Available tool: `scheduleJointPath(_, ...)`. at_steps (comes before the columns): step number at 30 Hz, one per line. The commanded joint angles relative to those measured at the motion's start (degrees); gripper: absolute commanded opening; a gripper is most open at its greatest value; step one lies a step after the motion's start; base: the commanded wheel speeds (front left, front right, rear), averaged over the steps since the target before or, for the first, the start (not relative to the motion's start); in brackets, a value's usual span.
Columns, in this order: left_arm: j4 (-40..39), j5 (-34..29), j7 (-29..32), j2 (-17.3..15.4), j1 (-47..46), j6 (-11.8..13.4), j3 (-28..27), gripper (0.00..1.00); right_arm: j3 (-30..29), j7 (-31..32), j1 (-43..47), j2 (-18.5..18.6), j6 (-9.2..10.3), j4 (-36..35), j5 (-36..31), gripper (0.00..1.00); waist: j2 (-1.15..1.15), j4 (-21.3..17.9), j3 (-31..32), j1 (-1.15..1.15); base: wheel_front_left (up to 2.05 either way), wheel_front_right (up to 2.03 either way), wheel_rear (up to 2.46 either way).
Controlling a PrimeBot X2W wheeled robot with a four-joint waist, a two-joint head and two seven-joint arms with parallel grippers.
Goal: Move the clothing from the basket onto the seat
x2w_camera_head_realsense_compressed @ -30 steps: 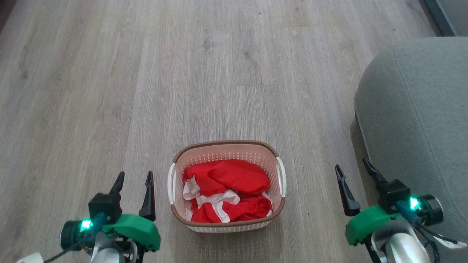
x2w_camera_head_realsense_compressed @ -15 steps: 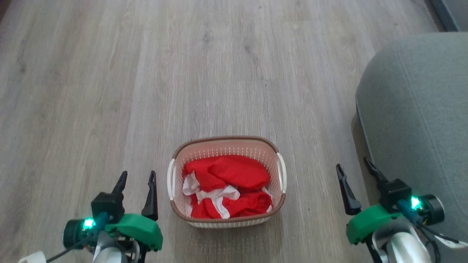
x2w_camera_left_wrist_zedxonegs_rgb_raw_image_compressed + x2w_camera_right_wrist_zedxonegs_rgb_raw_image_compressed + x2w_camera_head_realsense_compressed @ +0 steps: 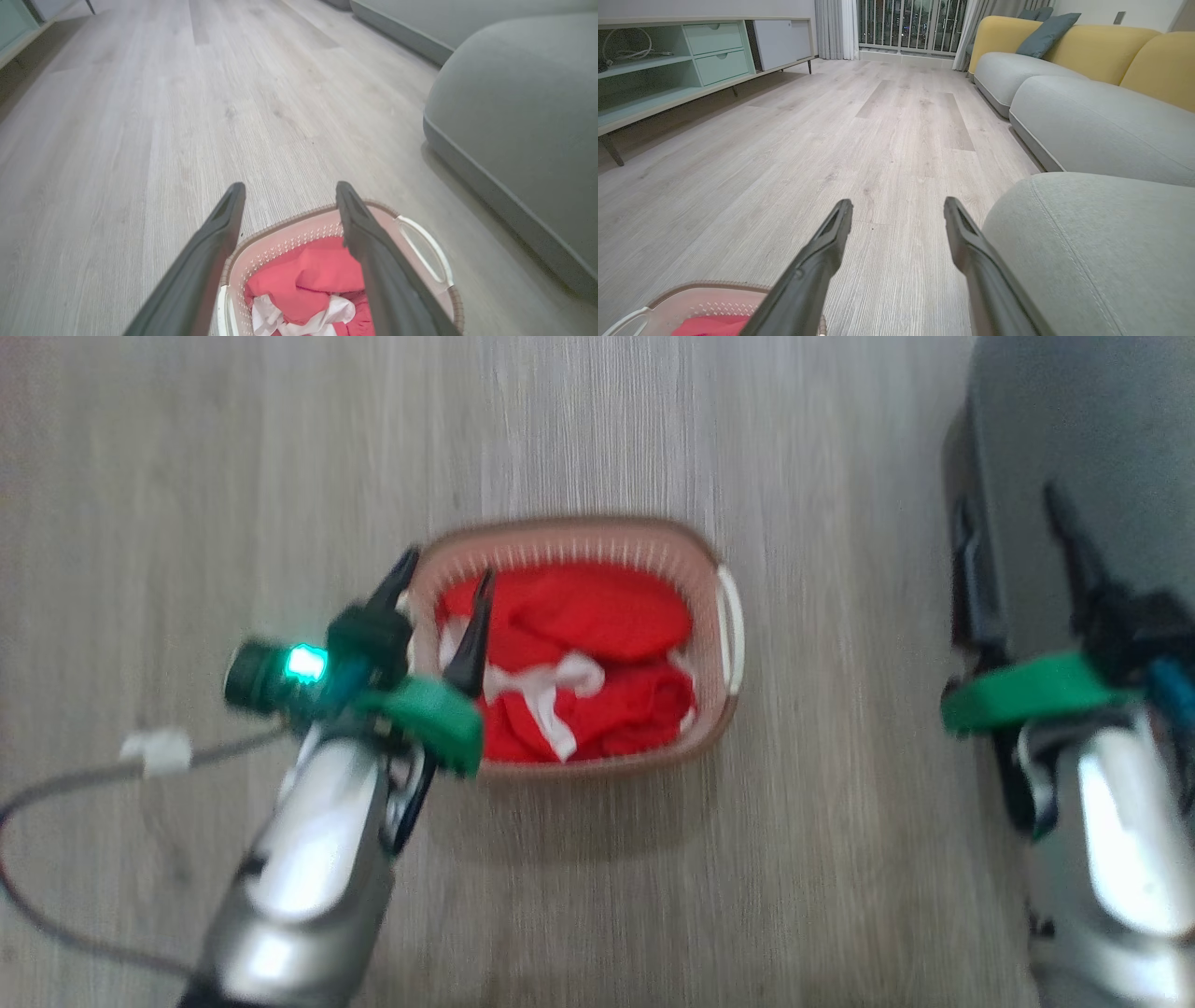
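Left gripper (image 3: 445,574) hanging over basket (image 3: 560,527) left edge, jaws spread wide. Clothing (image 3: 597,635) lying just right of tips, lower down. Right gripper (image 3: 898,207) spread too, sitting farther off by seat (image 3: 1087,242).

The pale wood-plank floor (image 3: 187,476) carries the cream basket (image 3: 579,525), with the grey seat (image 3: 1074,420) standing near on its right; a low cabinet (image 3: 668,70) stands well apart.

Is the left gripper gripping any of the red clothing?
No, the left gripper stands open over the basket, its fingers clamping nothing, the clothing lying inside.
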State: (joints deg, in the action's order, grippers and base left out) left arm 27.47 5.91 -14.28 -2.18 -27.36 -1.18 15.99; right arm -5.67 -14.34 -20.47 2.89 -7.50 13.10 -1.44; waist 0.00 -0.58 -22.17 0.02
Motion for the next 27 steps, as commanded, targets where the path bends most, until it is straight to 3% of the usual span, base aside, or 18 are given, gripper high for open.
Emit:
scheduleJointPath(1,0.0,-0.9,-0.7,-0.7,-3.5,0.0,-0.9,1.00,1.1,-0.7,-2.1,0.0,0.01,-2.4,0.3,1.00,0.00,-1.0,-11.8,-0.02,0.00,0.00,0.00)
scheduleJointPath(8,18.0,-6.8,1.7,-0.7,-20.0,1.3,4.8,1.00,1.8,-0.7,-8.0,0.0,0.01,-4.8,2.8,1.00,0.00,-4.3,-22.8,-0.02,0.00,0.00,0.00)
scheduleJointPath(14,30.1,-10.9,5.6,-0.7,-29.9,3.5,8.1,1.00,2.8,-0.7,-8.9,0.0,0.01,-5.1,5.8,1.00,0.00,-6.3,-27.0,-0.02,0.00,0.00,0.00)
scheduleJointPath(20,38.6,-13.4,8.5,-1.4,-35.8,5.1,10.4,1.00,3.7,-0.7,-9.0,0.0,0.01,-5.3,7.9,1.00,0.00,-7.7,-28.7,-0.02,0.00,0.00,0.00)
scheduleJointPath(27,43.1,-14.9,8.8,-2.6,-39.2,6.9,12.3,1.00,4.7,-0.7,-8.9,0.0,0.01,-5.7,10.2,1.00,0.00,-8.7,-29.8,-0.02,0.00,0.00,0.00)
